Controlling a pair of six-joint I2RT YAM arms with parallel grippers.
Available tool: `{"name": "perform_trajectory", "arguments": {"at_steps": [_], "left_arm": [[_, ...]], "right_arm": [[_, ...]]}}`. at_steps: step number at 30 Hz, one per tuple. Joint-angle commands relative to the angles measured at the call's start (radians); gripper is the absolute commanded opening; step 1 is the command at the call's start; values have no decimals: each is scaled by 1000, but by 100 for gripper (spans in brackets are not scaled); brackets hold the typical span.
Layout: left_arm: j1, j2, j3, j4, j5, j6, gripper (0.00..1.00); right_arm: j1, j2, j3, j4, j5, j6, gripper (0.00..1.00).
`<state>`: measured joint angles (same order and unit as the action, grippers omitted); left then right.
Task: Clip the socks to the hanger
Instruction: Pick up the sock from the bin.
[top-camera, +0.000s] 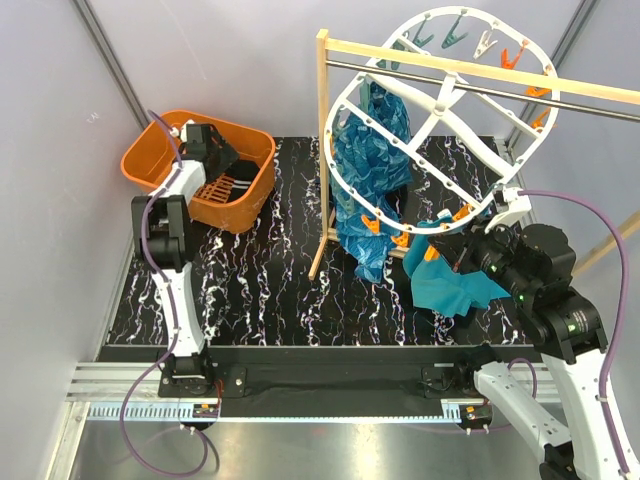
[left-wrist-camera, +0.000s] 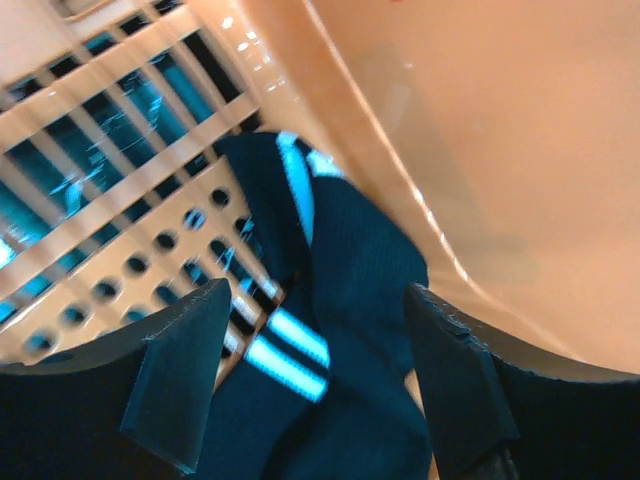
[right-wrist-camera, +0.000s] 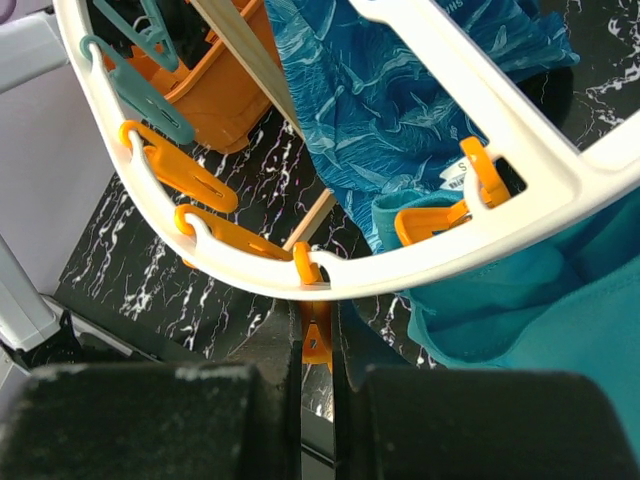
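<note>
Now, step in hand: fetching a sock from the basket; no sock shows on the hanger yet.
Surface (top-camera: 270, 280): black marbled; clock directions are read on it from the top view.
Basket (top-camera: 240, 212): orange, at 10 o'clock, slatted and perforated floor.
Left hand (left-wrist-camera: 315, 380): down inside the basket, fingers spread wide, one on each side of the fabric, neither pressing it; nothing held.
Socks (left-wrist-camera: 360, 270): black with white stripes, bunched on the basket floor against its wall, lying between the wide fingers.
Wooden rack (top-camera: 323, 150): at 12 o'clock; blue patterned cloth (top-camera: 370, 160) hangs beside it.
Hanger (right-wrist-camera: 560, 185): white oval frame, tilted, at 1 to 2 o'clock, lower rim toward the right arm.
Teal cloth (top-camera: 450, 285): hangs below the lower rim, at 4 o'clock.
Right hand (right-wrist-camera: 316, 370): at 3 o'clock, under the rim, fingers drawn narrow on an orange clip (right-wrist-camera: 316, 340).
Next move (judgement): close the left hand on a fold of sock, lift clear of the basket wall, carry toward 3 o'clock to the held clip. Catching the floor slats looks the main risk.
</note>
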<state>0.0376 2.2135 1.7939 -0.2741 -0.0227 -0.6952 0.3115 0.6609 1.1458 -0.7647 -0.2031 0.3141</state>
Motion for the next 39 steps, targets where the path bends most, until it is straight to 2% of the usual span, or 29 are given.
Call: {"name": "perform_trajectory", "arguments": {"at_steps": [1, 4, 8, 13, 20, 24, 25, 28, 29, 33, 39], "left_arm": [[5, 15, 21, 220, 50, -12, 75], [11, 69, 65, 213, 66, -42, 73], [21, 106, 41, 253, 93, -118, 61], [24, 123, 12, 292, 87, -181, 57], [30, 167, 79, 277, 79, -191, 50], [36, 190, 113, 277, 115, -187, 37], [38, 195, 116, 277, 124, -187, 25], [41, 183, 121, 243, 145, -187, 9], [41, 175, 119, 240, 148, -179, 0], [41, 117, 104, 216, 159, -168, 0], [42, -87, 15, 217, 191, -153, 0]], "right_arm": [[-2, 14, -15, -81, 57, 49, 0], [-2, 22, 2, -100, 67, 56, 0], [-2, 19, 11, -108, 85, 68, 0], [0, 29, 25, -114, 90, 88, 0], [0, 34, 46, -150, 105, 85, 0], [0, 31, 46, -165, 103, 85, 0], [0, 31, 45, -166, 100, 88, 0], [-2, 32, 45, -171, 97, 89, 0], [-2, 31, 43, -173, 96, 88, 0], [0, 26, 35, -177, 93, 95, 0], [-2, 14, 20, -188, 76, 102, 0]]}}
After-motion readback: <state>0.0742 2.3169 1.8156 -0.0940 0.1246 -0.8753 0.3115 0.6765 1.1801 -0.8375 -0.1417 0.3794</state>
